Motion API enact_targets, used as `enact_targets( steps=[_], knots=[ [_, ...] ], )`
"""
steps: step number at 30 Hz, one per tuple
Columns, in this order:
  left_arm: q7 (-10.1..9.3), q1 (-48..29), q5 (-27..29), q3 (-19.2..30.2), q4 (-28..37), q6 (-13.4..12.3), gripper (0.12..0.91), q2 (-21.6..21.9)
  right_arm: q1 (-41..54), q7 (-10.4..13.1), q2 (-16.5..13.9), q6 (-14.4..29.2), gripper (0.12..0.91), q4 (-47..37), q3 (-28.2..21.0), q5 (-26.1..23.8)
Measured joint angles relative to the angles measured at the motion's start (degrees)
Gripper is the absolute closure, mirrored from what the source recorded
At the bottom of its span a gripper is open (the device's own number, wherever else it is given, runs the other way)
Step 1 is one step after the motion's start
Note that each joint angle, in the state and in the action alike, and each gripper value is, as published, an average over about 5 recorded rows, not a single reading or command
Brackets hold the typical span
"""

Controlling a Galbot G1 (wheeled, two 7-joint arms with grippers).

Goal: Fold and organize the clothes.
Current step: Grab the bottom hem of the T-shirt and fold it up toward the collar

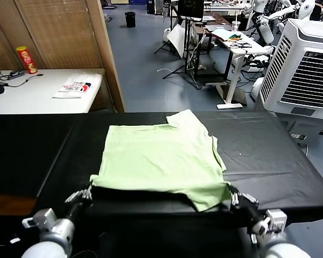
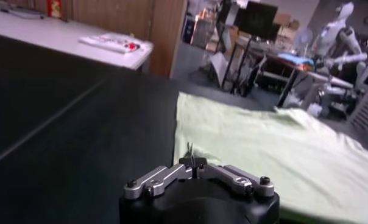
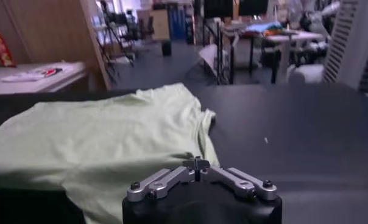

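A: Where is the left gripper [image 1: 85, 196]?

B: At the near edge of the surface [image 1: 32, 156], by the shirt's near-left corner. Its jaws are fully closed, and its wrist view shows a small tuft of pale fabric pinched at the tips, so it seems to have the hem.

A: And the right gripper [image 1: 238, 199]?

B: Also at the near edge, at the shirt's near-right corner. It is closed as well, with the shoulder end running right up to the tips. I judge it has hold of the cloth, though the pinch itself is partly hidden.

A: How does the shirt [image 1: 164, 158] lie?

B: Spread across the middle of the surface, mostly flat, with one long side held up at the near edge. One sleeve [image 1: 185, 119] points toward the far edge. The near-right corner droops into a loose flap and is wrinkled.

A: How will it handle?

B: Light, thin and limp, I would say. It will sag between two holds and crease easily, and it may slide on the smooth black cover. No stiffness to lean on.

A: Best place to grip?

B: One hem corner and the shoulder on the same side, as now. Holding both keeps the edge taut, so it can be carried over toward the far edge in one even fold.
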Motion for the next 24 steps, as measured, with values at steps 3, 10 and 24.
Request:
enact_targets(
  steps=[3,10,24],
  knots=[
    [0.09,-1.91,1.13,0.73,1.74,-0.28,0.904,0.05,3.66,-0.36,-0.55,0.56,0.903,-3.60,-2.16,-0.83],
    [0.15,-5.20,4.34,2.64,6.06,-1.00,0.904,0.14,10.58,-2.04,-0.86,2.18,0.903,-11.46,-6.68,-1.59],
    [-0.19,-6.89,6.77,3.09,8.87,-2.22,0.568,-0.05,8.53,-4.12,-1.92,2.86,0.284,-8.54,-5.20,-2.86]
  ],
)
